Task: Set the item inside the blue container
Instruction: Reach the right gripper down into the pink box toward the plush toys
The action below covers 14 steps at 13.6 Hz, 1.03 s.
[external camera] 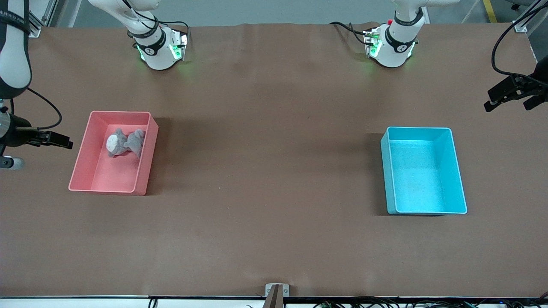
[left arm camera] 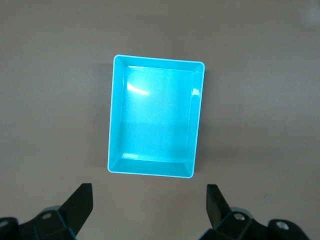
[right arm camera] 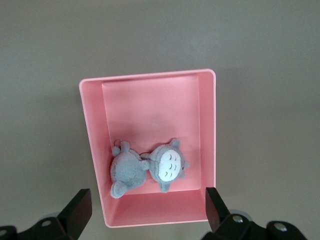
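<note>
The blue container (external camera: 421,179) stands empty on the brown table toward the left arm's end; the left wrist view shows its bare floor (left arm camera: 155,120). The item, a grey plush toy with a white belly (external camera: 125,143), lies in the pink bin (external camera: 109,175) toward the right arm's end. It also shows in the right wrist view, the plush toy (right arm camera: 167,165) against one end of the pink bin (right arm camera: 150,110). My left gripper (external camera: 489,99) hangs open and empty over the table edge beside the blue container (left arm camera: 150,205). My right gripper (external camera: 64,142) hangs open and empty above the table beside the pink bin (right arm camera: 148,207).
Both arm bases (external camera: 156,47) (external camera: 391,45) stand along the table's edge farthest from the front camera. A small bracket (external camera: 276,293) sits at the table's nearest edge. Wide bare brown tabletop (external camera: 269,162) lies between the two bins.
</note>
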Each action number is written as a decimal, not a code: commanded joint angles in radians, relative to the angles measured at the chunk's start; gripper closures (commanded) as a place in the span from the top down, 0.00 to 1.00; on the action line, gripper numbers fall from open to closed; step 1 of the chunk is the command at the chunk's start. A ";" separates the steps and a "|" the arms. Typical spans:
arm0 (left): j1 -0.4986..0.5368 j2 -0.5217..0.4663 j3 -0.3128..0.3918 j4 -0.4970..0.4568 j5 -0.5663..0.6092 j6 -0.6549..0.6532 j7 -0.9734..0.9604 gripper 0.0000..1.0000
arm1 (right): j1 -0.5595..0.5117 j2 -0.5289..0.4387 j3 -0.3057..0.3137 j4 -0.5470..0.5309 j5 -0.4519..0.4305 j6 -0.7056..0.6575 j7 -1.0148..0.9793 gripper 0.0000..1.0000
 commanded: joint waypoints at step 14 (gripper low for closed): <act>0.009 0.016 0.001 0.005 -0.011 -0.001 0.038 1.00 | 0.015 0.026 0.015 -0.520 0.151 0.467 0.151 1.00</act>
